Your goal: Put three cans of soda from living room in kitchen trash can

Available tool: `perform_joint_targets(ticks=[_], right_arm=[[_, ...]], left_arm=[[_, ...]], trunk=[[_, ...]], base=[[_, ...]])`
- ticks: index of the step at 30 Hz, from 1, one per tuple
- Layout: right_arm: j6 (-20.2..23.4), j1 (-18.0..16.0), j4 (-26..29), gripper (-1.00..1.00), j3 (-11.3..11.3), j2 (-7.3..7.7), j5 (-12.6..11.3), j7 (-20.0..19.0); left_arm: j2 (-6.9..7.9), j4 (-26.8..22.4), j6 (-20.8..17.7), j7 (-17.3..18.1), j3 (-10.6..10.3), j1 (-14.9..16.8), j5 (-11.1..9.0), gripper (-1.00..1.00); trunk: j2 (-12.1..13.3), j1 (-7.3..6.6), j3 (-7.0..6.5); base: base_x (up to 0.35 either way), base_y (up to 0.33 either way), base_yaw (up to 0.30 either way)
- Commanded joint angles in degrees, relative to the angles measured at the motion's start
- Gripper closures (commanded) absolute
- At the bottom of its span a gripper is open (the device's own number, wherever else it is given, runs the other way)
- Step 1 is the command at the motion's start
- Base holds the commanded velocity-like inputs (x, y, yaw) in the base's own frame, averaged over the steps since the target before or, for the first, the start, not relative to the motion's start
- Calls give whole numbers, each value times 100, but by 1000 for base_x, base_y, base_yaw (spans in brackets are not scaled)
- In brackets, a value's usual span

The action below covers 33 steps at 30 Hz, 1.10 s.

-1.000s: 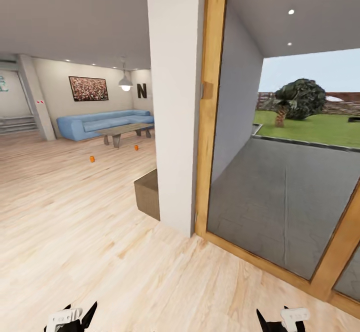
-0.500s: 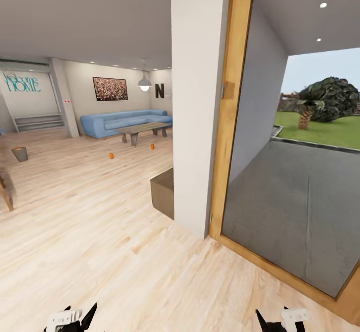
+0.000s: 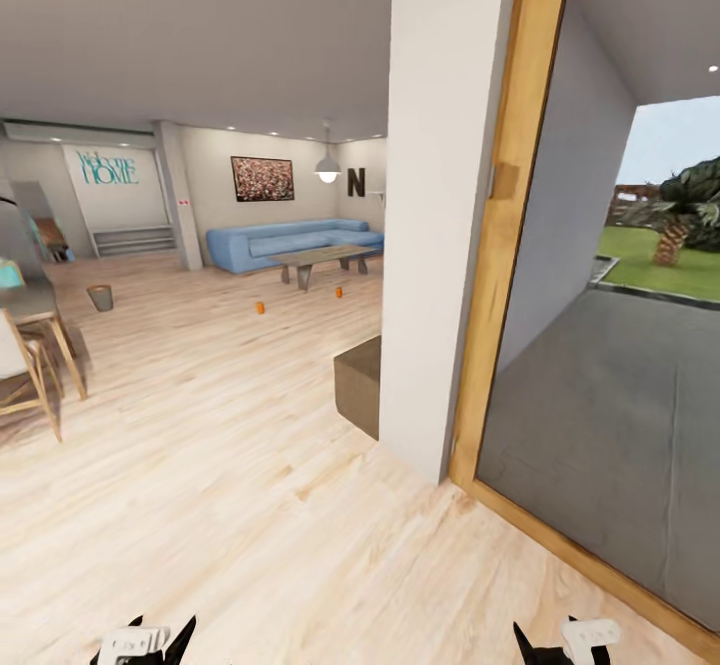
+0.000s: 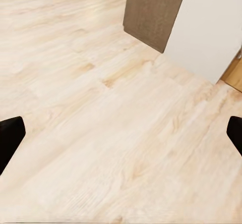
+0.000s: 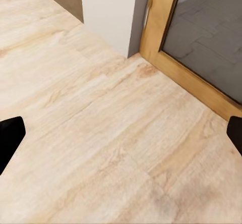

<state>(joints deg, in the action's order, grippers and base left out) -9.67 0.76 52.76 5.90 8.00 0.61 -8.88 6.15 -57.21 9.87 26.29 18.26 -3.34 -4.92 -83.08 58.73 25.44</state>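
Light wood plank flooring [image 3: 200, 465] runs from the robot's base to the far wall of the living room. Against that wall stands a blue sofa [image 3: 290, 243], with a low coffee table [image 3: 322, 261] just in front of it. Two orange soda cans [image 3: 260, 308] [image 3: 339, 293] stand on the floor near the table, well apart from each other and far from both arms. A small tapered trash can [image 3: 99, 297] stands on the floor at the far left, well apart from the cans. Wooden chairs [image 3: 30, 365] occupy the left edge.

A white pillar [image 3: 440, 205] rises at centre, with a brown box-shaped block [image 3: 357, 385] on the floor against its base. A wood-framed glass door [image 3: 505, 235] adjoins the pillar on the right, facing a grey patio [image 3: 610, 415] and lawn.

The left gripper [image 3: 140, 642] and right gripper [image 3: 562, 642] sit at the lower frame edge. In each wrist view the black fingertips [image 4: 10, 138] [image 5: 10, 135] stand wide apart over bare floor, holding nothing.
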Motion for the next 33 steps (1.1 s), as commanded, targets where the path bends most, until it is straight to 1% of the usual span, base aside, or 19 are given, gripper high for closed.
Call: perform_joint_targets(ticks=[1,9,12,21,28,33], right_arm=[[0,1,-2,-100,0,0,0,0],[0,-1,-39,-100,-7,-6,0,0],[0,-1,-89,-100,-16,-8,0,0],[0,-3,-106,-100,-18,-9,0,0],[0,-3,-123,-100,-20,-9,5,-1],[-6,-5,-212,-100,-126,-9,8,0]], left_arm=[[0,0,3,0,1,0,10,-100],[0,5,13,-1,2,0,38,-100],[0,11,15,-1,2,0,48,-100],[0,237,40,-1,6,18,37,-100],[0,272,63,-1,9,21,42,-100],[0,279,69,-1,6,24,44,-100]], trunk=[[0,0,0],[0,0,0],[0,0,2],[0,0,26],[0,0,52],[0,0,73]], base=[[0,0,242],[1,0,242],[108,0,242],[276,0,235],[314,26,221],[317,65,214]])
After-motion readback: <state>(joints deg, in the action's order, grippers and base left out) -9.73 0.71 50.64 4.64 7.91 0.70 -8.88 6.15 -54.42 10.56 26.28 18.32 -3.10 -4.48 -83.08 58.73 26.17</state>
